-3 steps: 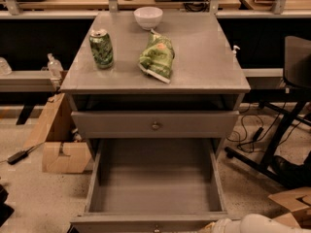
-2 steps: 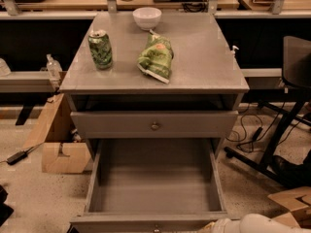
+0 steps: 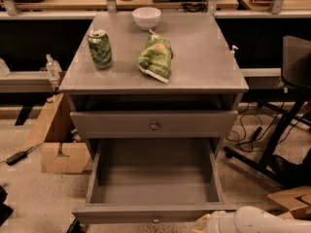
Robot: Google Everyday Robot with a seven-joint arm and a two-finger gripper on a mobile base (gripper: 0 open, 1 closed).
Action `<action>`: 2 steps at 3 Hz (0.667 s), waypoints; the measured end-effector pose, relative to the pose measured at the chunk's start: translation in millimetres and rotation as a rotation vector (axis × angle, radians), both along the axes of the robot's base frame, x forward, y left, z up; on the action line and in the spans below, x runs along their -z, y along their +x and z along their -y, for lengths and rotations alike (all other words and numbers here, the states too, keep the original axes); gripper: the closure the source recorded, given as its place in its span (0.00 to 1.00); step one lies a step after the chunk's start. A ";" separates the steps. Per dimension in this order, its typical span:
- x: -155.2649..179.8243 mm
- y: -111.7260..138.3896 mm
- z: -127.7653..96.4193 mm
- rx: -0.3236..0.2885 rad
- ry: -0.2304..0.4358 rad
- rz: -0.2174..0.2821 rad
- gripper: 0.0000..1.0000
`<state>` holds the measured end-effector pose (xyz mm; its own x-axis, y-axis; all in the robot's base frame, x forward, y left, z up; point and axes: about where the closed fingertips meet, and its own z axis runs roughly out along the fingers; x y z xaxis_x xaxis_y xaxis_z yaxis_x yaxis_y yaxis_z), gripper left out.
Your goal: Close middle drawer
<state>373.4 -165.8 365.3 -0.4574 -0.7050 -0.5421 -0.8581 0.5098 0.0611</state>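
Note:
The middle drawer (image 3: 154,178) is pulled far out of the grey cabinet and is empty. Its flat front (image 3: 121,214) runs along the bottom of the camera view, with a small knob (image 3: 155,220) at its centre. The uppermost drawer (image 3: 112,124) above it has a round brass knob (image 3: 154,125) and stands slightly out. The lowest drawer is hidden. My white arm (image 3: 248,221) enters at the bottom right. The gripper (image 3: 203,223) is at the right end of the middle drawer's front, low in the view.
On the cabinet top (image 3: 204,67) stand a green can (image 3: 99,48), a green snack bag (image 3: 156,57) and a white bowl (image 3: 146,17). A cardboard box (image 3: 58,149) lies on the floor at left. A black chair base (image 3: 272,149) and cables are at right.

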 end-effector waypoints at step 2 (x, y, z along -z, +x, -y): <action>-0.9 27.0 -7.7 -0.031 0.013 0.045 1.00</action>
